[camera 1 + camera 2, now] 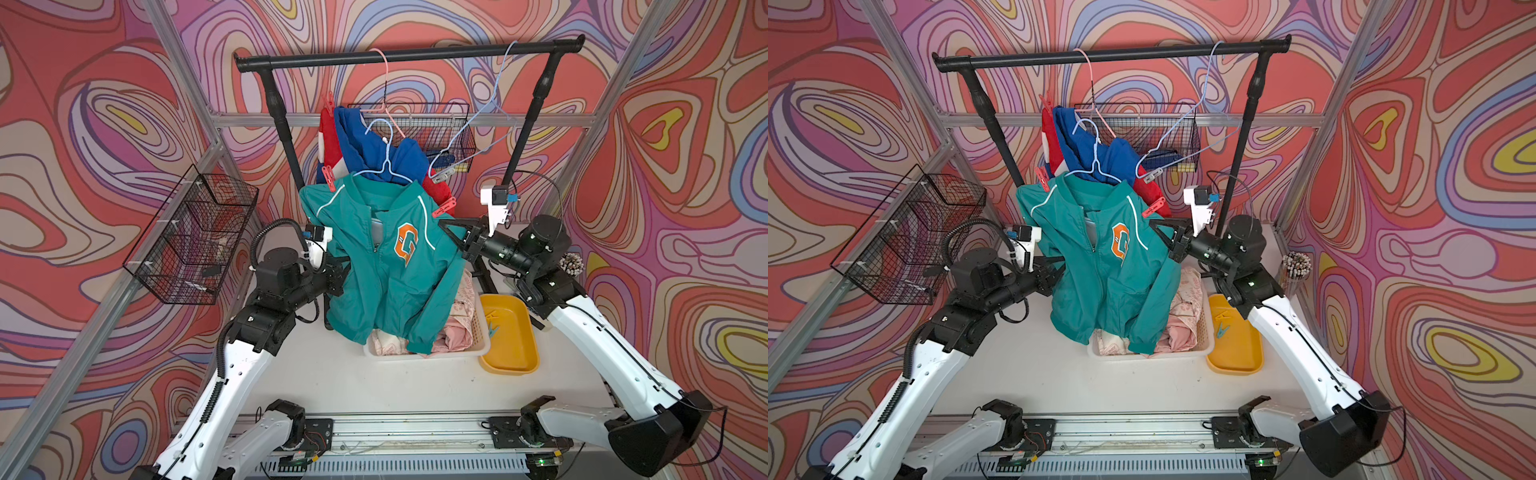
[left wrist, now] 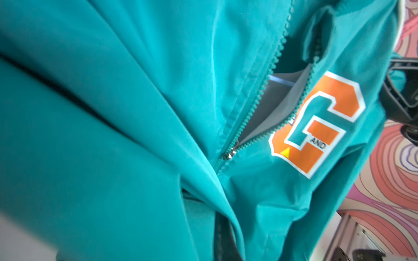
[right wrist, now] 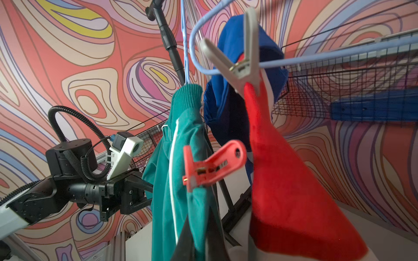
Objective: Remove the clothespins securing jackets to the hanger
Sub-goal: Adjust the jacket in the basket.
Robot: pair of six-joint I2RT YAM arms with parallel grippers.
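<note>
Clamping the teal jacket (image 1: pixel 374 286), the right tool (image 1: pixel 444 227) sits closed.

I log jackets, three: teal jacket (image 1: pixel 374 282), hooded blue-red-white jacket (image 1: pixel 365 149), pale pink jacket (image 1: pixel 457 328). Clothespins, six by my count: topmost coral pin (image 1: pixel 328 103), left-arm-side coral pin (image 1: pixel 329 178), right-arm-side coral pin (image 1: pixel 444 207), one grey pin (image 3: pixel 243 67), one teal pin (image 1: pixel 1224 331), one orange pin (image 1: pixel 1224 316), faint against its tray. Wire hangers, three: one pink hanger (image 1: pixel 385 68), two light blue, namely rail-hung blue hanger (image 3: pixel 294 60) and jacket-bearing blue hanger (image 1: pixel 389 156). Black wire baskets, two: side basket (image 1: pixel 195 232), back basket (image 1: pixel 453 124). Singles I see: white basket (image 1: pixel 484 332), yellow tray (image 1: pixel 511 353), black rail (image 1: pixel 436 50), cup of sticks (image 1: pixel 572 262).
</note>
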